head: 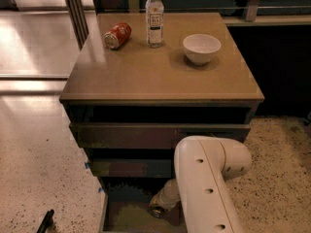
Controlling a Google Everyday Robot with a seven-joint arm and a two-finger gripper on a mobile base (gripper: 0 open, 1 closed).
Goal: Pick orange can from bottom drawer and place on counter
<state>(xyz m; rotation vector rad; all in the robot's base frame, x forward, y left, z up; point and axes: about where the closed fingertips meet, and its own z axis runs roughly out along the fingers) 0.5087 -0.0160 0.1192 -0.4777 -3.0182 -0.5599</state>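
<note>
gripper [164,202]: low in the open drawer [126,216], at the orange can [156,211]; we cannot tell its grasp. desk [146,74]: red can [117,35], bottle [154,18], bowl [201,48].

orange can [156,211] dark, inside open bottom drawer [127,216] over olive floor, at claw [165,202] tip; surface [155,76] glossy tan

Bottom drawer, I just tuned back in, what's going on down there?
The robot's arm reaches into the open bottom drawer, its pincer low inside, right at the orange can. Whether it has hold of the can I cannot tell. The can is not yet on the counter; up there are a red can on its side, an upright water bottle and a white bowl.
</note>
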